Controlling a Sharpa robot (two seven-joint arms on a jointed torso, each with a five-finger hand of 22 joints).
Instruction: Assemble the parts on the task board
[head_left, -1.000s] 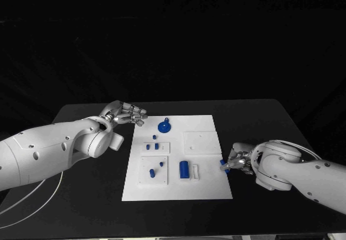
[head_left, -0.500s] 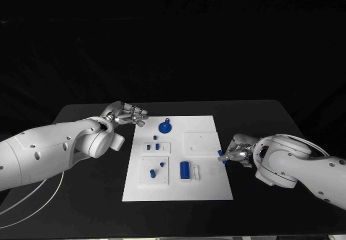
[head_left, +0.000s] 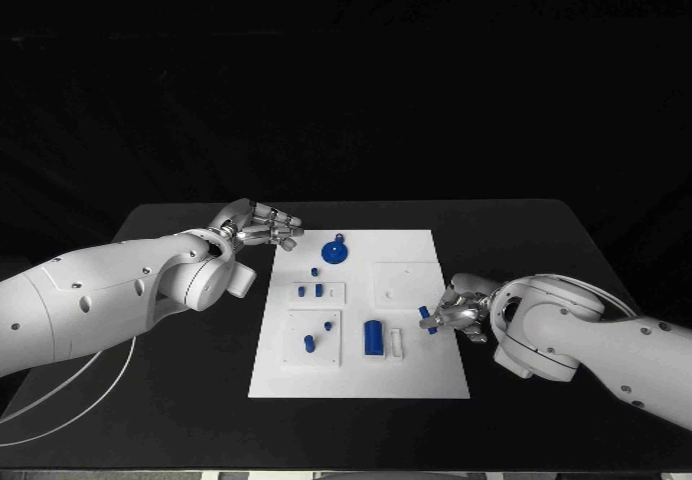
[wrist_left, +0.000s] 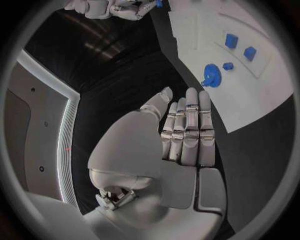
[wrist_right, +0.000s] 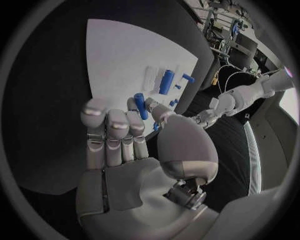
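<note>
I see my right hand (head_left: 464, 318) pinching a small blue peg (head_left: 427, 318) over the task board's (head_left: 418, 380) right edge, while my left hand (head_left: 260, 226) hovers beside the board's far left corner, partly open and empty.

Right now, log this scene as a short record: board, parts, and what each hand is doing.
board: white task board in the middle of the black table
parts on board: round blue part at the far end; blue cylinder lying nearer
left hand: beside the board's far left corner, holding nothing, partly open
right hand: at the board's right edge, pinching a small blue peg
</note>
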